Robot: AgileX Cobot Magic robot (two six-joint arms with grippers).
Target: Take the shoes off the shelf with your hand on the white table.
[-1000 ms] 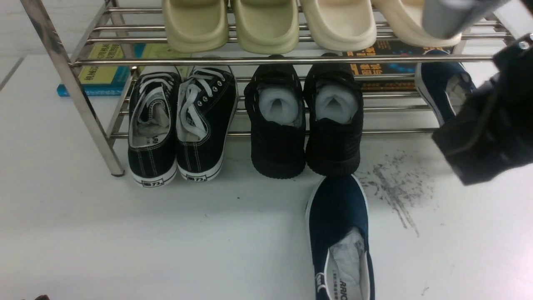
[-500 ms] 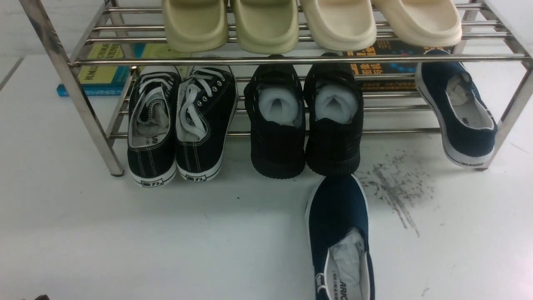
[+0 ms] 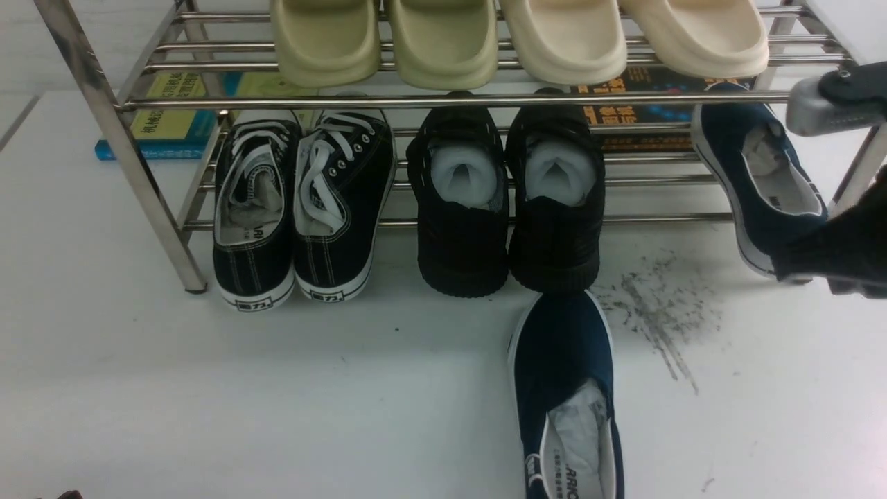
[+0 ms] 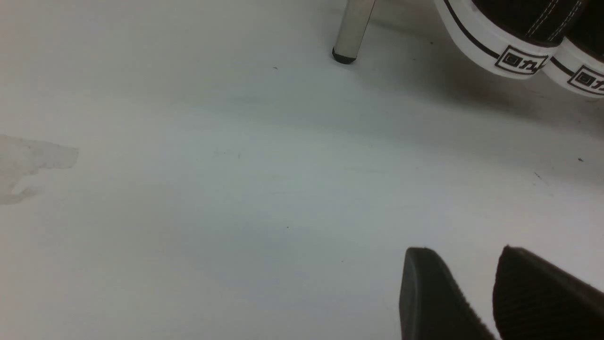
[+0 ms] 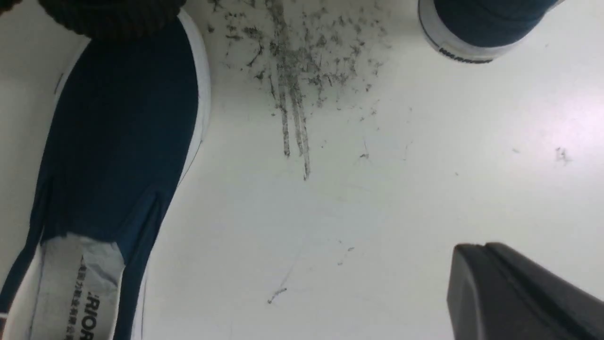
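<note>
A: What lies on the white table (image 3: 208, 388) by the right gripper (image 5: 486, 250)?
B: Bare surface under its closed jaws. Ahead of them, toward the robot's left, the dark scuff marks (image 3: 658, 319); further left, one navy shoe (image 3: 565, 360) flat on the table, heel toward the robot
A: And the shelf (image 3: 127, 152)?
B: It stands on the table. On its lower bars, straight ahead of those jaws, sits the other navy shoe (image 3: 734, 138), tilted; further left the all-black shoes (image 3: 506, 235), then the black lace-up sneakers (image 3: 298, 242). Pale slippers (image 3: 443, 41) line the top tier, and books (image 3: 173, 121) lie on the table beneath
</note>
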